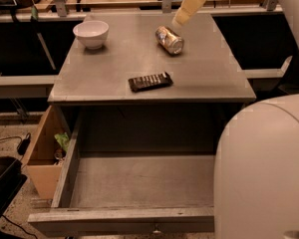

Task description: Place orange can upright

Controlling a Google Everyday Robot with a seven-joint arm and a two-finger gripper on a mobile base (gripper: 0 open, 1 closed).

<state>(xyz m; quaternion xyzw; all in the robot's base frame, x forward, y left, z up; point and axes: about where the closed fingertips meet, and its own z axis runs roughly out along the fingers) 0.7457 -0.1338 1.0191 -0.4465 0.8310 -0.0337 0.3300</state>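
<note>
The orange can [170, 39] lies on its side on the grey table top [199, 73], toward the back middle, its silver end facing front right. My gripper [187, 9] hangs in the air just behind and a little right of the can, above the table's far edge, clear of the can. The pale arm fills the right side of the view.
A white bowl [91, 33] stands at the back left of the table. A black remote [150, 81] lies near the front edge. Below, a drawer [139, 183] is pulled open. A cardboard box [44, 156] sits on the floor at left.
</note>
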